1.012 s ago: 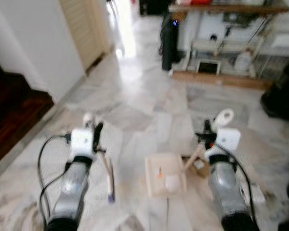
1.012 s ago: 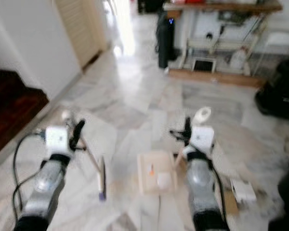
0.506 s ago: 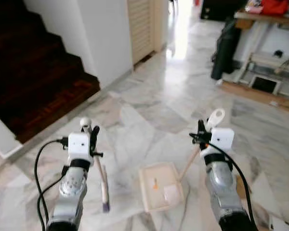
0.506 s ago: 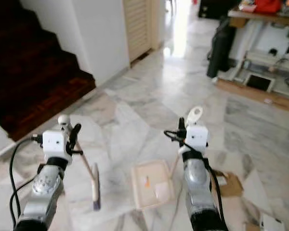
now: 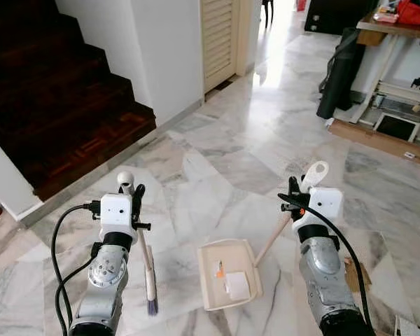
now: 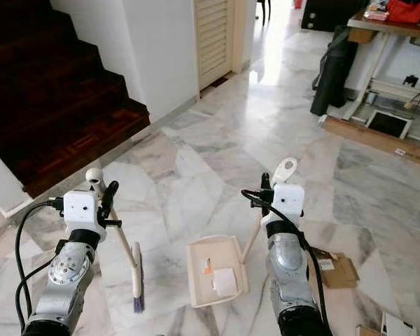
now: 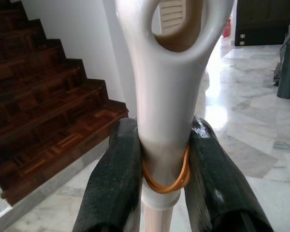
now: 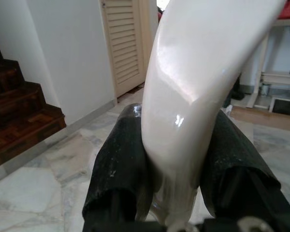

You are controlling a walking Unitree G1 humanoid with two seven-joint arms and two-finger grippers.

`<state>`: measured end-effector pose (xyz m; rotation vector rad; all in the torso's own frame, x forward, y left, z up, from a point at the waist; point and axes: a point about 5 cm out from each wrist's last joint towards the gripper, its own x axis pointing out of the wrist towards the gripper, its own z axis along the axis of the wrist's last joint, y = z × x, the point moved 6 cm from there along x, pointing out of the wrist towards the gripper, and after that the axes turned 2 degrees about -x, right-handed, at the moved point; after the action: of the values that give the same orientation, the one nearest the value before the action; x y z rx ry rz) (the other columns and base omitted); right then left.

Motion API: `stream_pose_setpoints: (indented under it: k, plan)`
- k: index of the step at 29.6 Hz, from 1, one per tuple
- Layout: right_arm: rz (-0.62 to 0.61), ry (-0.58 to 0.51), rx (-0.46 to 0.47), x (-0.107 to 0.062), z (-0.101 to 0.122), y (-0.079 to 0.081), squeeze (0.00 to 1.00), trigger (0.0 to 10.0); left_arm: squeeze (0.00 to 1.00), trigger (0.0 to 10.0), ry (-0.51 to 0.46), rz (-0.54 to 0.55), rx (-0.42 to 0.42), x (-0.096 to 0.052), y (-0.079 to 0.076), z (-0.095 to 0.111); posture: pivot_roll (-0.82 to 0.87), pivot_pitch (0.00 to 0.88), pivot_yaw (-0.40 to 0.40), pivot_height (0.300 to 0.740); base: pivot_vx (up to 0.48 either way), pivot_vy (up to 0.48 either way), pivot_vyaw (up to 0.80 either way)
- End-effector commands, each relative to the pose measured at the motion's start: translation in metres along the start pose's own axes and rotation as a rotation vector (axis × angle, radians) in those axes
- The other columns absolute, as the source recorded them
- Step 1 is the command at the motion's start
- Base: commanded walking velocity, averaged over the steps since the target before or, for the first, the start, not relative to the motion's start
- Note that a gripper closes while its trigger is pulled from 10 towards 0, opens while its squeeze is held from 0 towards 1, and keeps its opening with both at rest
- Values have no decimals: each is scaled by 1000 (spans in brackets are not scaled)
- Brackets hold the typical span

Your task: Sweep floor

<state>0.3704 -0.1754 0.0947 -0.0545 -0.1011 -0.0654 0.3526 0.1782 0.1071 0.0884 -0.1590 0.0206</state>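
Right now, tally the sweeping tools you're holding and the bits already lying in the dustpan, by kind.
Brooms: 1, the broom in the left gripper.
Dustpans: 1, the dustpan, its handle in the right gripper.
White scraps in the pan: 1, the white scrap.
Small orange bits in the pan: 1, the orange bit.
Total: 4.

Grey-veined white marble floor (image 5: 217,161), dark reddish-brown wooden stairs (image 5: 49,105), a cream dustpan (image 5: 227,276) holding white and orange scraps, a cream broom (image 5: 148,269) with purple bristles, black-fingered silver arms.
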Motion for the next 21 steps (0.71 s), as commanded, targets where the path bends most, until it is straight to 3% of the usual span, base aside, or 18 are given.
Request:
stream_pose_setpoints:
  k: [1, 21]
  plan:
    - [-3, -46, 14, 5, 14, 2, 0, 10000, 0, 10000, -29, 10, 34, 4, 7, 8, 66, 0, 56, 740, 0, 356, 0]
    - [25, -52, 26, 6, 15, 9, 0, 10000, 0, 10000, -24, -3, 32, 5, 5, 7, 72, 0, 58, 740, 0, 342, 0]
